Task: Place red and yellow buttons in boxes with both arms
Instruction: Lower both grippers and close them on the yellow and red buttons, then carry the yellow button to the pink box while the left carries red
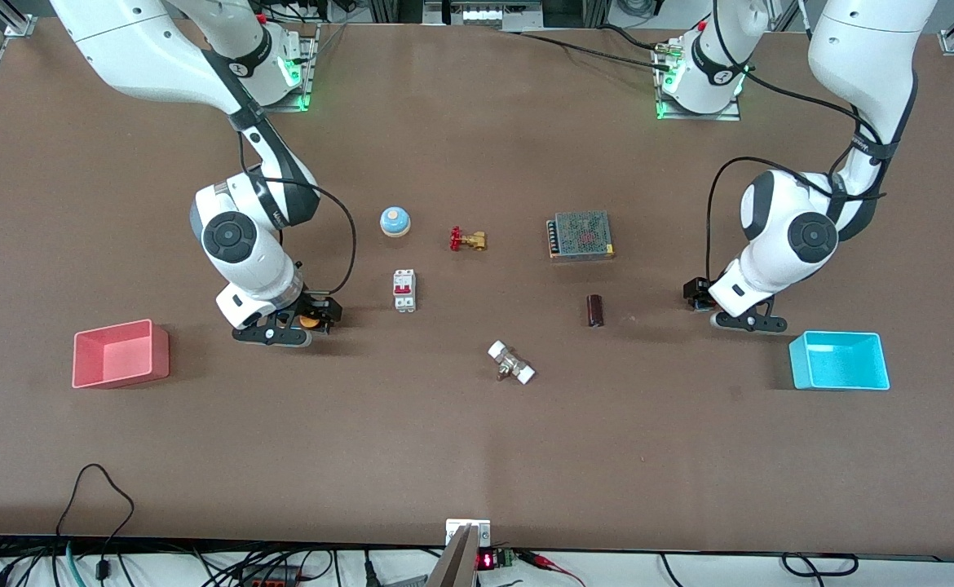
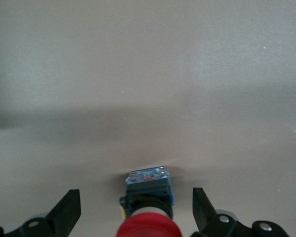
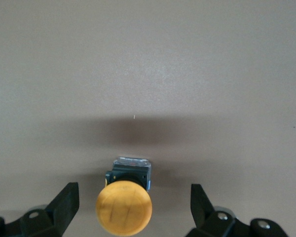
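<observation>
The yellow button (image 1: 309,320) lies on the table between the open fingers of my right gripper (image 1: 299,323), which is low over it; the right wrist view shows its orange-yellow cap (image 3: 124,207) between the spread fingers (image 3: 68,203). The red button (image 2: 149,228) lies on the table between the open fingers (image 2: 201,208) of my left gripper (image 2: 135,198). In the front view the left gripper (image 1: 728,310) hides that button. The pink-red box (image 1: 122,372) stands toward the right arm's end, beside the right gripper. The cyan box (image 1: 841,380) stands just nearer the front camera than the left gripper.
Between the arms lie a blue dome (image 1: 395,221), a brass valve with a red handle (image 1: 468,240), a white circuit breaker (image 1: 404,289), a metal power supply (image 1: 580,235), a dark cylinder (image 1: 596,311) and a white-ended fitting (image 1: 511,362).
</observation>
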Robot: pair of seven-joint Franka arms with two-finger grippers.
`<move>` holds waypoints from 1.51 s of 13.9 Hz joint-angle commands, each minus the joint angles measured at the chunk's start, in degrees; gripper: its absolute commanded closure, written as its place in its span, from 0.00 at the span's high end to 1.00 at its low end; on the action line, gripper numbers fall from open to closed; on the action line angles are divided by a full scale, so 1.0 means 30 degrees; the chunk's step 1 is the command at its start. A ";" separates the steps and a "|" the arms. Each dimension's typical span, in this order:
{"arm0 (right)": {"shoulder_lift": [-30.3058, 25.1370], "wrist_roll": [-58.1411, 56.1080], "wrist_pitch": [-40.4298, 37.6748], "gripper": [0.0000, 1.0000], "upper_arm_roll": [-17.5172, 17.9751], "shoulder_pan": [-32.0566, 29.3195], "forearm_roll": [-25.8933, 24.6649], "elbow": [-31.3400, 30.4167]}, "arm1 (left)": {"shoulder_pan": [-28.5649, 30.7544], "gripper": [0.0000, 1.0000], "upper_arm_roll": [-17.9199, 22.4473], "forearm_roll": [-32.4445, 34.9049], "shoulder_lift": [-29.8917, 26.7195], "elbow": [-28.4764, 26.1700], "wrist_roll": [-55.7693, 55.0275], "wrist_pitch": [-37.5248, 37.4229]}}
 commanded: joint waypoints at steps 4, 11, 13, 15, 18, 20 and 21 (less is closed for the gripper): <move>0.0276 0.0399 0.0236 1.00 0.0037 0.0096 -0.0430 0.0164 | -0.0453 0.66 0.0070 0.0337 -0.0441 -0.0463 -0.0936 0.0167; 0.0394 0.0340 0.0265 0.70 0.0037 0.0126 -0.0489 0.0164 | -0.0218 0.41 0.0100 0.0337 -0.0908 0.0265 -0.0935 -0.0880; 0.0394 0.0340 0.0236 0.57 0.0037 0.0126 -0.0489 0.0164 | -0.0218 0.40 0.0129 0.0337 -0.0997 0.1376 -0.0877 -0.3161; 0.0394 0.0311 0.0236 0.47 0.0037 0.0126 -0.0489 0.0193 | -0.0218 0.41 0.0187 0.0337 -0.1115 0.2869 -0.0644 -0.5416; 0.0394 0.0282 0.0236 0.35 0.0037 0.0126 -0.0489 0.0252 | 0.0131 0.41 0.0538 0.0366 -0.1028 0.5971 0.1110 -0.9139; 0.0394 0.0282 0.0236 0.32 0.0037 0.0126 -0.0489 0.0281 | 0.0687 0.41 0.0656 0.0598 -0.0765 0.7876 0.2573 -1.0491; 0.0365 0.0194 0.0207 0.30 0.0037 0.0097 -0.0489 0.0397 | 0.1009 0.41 0.0656 0.1471 -0.0618 0.8554 0.3276 -1.0613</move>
